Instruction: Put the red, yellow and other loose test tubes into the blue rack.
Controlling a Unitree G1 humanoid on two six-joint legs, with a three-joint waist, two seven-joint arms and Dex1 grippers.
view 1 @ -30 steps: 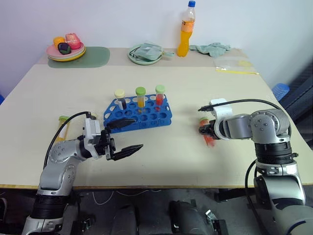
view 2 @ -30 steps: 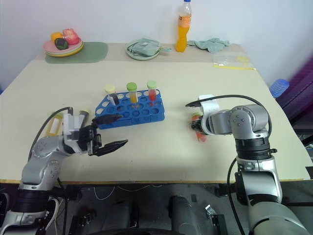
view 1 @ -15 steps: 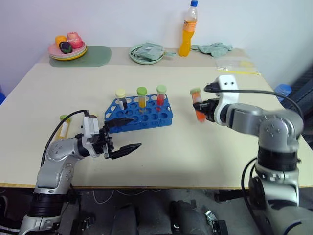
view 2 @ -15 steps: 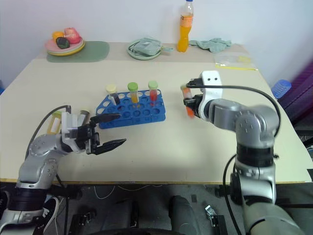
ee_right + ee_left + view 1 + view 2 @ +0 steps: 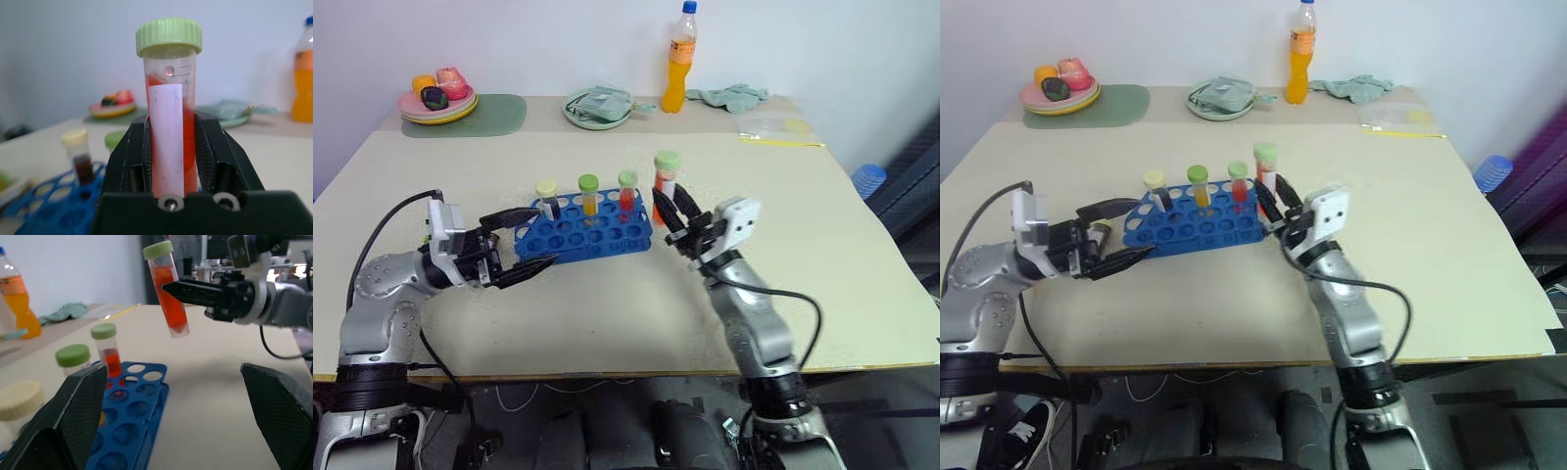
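Head views: blue rack (image 5: 592, 228) near the middle of the table (image 5: 822, 255), with three capped test tubes upright in its far row: dark brown tube (image 5: 547, 197) with pale cap, yellow tube (image 5: 589, 193) with green cap, red tube (image 5: 627, 190) with green cap. Right gripper (image 5: 672, 217) clenched on a fourth tube (image 5: 664, 183), red-orange with green cap, held roughly upright just beside the rack's right end and above the table. Left gripper (image 5: 524, 243) released, jaws spread wide, at the rack's left end. Orange bottle (image 5: 680, 59), fruit plate (image 5: 438, 100) and cloth (image 5: 732, 96) along the far edge.

Left wrist view: held tube (image 5: 166, 290) tilted, pinched by the right gripper (image 5: 171, 289), lifted clear of the rack (image 5: 128, 426); own fingers (image 5: 73, 411) wide apart.

Right wrist view: tube (image 5: 169, 107) with white label clamped between the two pads (image 5: 205, 147), green cap above them; rack (image 5: 58, 210) and brown tube (image 5: 79, 156) low behind.
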